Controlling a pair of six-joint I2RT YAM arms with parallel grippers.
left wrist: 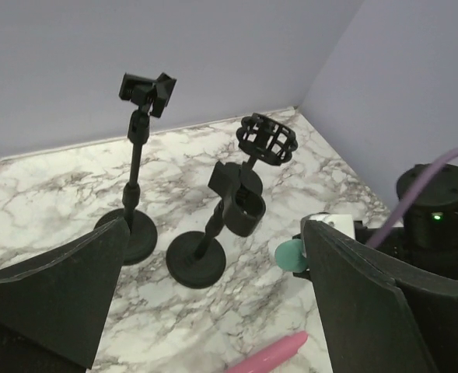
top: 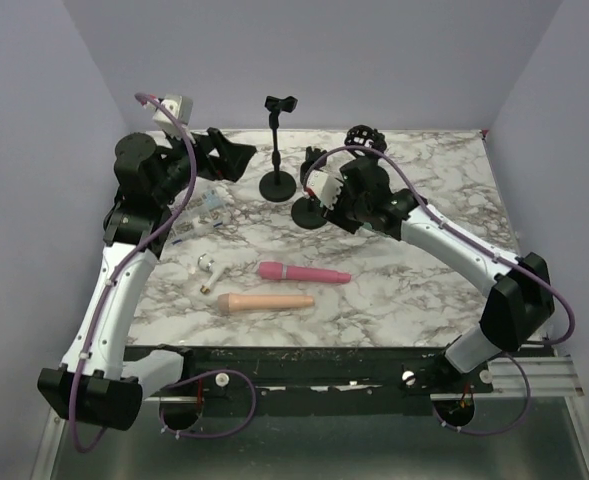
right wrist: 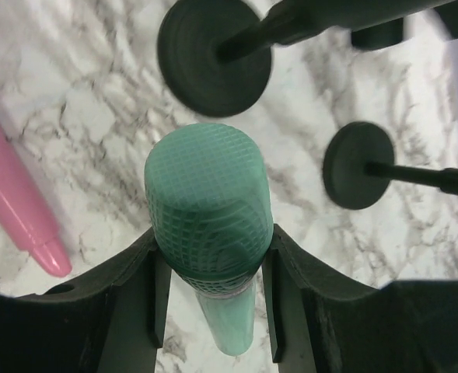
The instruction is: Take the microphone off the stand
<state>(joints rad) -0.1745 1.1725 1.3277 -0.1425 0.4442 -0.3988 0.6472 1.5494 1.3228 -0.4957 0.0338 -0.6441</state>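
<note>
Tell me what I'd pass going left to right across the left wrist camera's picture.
One finger of the camera's own pincer → tall clip-topped stand → stand with a cage mount → green microphone → the pincer's other finger.

left tool: jaws wide, raised | right tool: jaws clamped

A white tabletop veined with grey marbling carried everything. Toward the back stood a tall black stand on a round base. Just to its right and a little nearer rested the round foot of a second black stand. Nearer the middle lay a pink plastic cylinder, with a peach-coloured cylinder close in front, roughly parallel. To their left lay a small white object, and farther back a clear plastic packet.
</note>
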